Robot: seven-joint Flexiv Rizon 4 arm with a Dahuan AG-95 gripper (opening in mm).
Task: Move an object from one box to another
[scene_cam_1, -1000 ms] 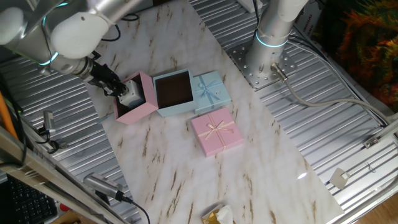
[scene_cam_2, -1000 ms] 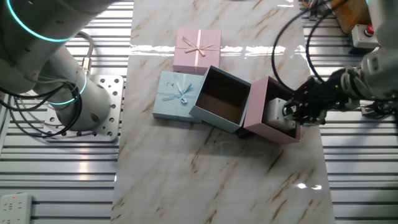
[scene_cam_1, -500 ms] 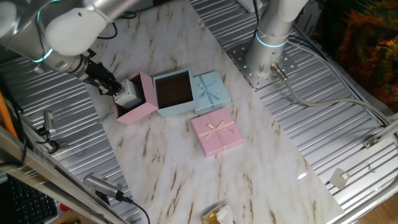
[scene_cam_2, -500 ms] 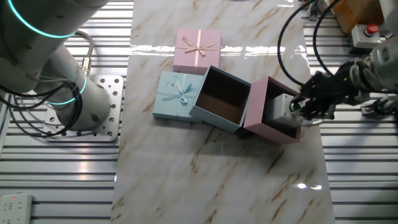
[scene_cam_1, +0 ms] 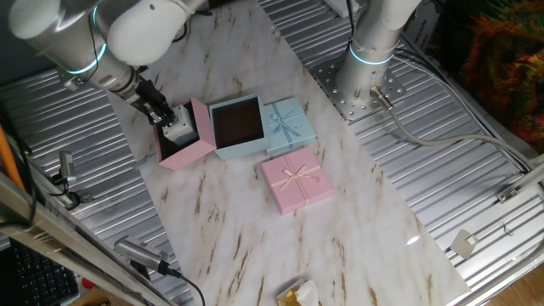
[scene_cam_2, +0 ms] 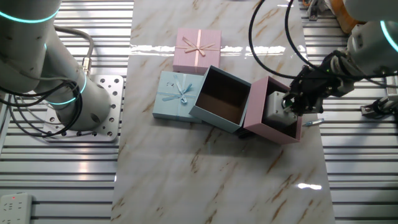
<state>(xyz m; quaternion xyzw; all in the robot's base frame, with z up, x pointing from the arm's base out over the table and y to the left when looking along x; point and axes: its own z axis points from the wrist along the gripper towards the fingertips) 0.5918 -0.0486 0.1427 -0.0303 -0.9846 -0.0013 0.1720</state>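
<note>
The pink box (scene_cam_1: 189,146) stands at the left of the marble board, tilted against the light blue box (scene_cam_1: 238,127), whose brown inside holds nothing. The small white object (scene_cam_1: 178,130) sits inside the pink box. My gripper (scene_cam_1: 168,119) reaches in from the left with its dark fingers closed around the object. In the other fixed view the gripper (scene_cam_2: 290,102) comes from the right, with the object (scene_cam_2: 273,104) in the pink box (scene_cam_2: 273,128) beside the blue box (scene_cam_2: 222,99).
A flat blue lid with a bow (scene_cam_1: 291,121) lies right of the blue box, and a pink lid with a bow (scene_cam_1: 296,178) lies in front. A second arm's base (scene_cam_1: 367,59) stands at the back right. Ribbed metal surrounds the board.
The arm has risen a little over the pink box, and the gripper and white object have shifted slightly toward the box's middle. The boxes and lids have not moved.
</note>
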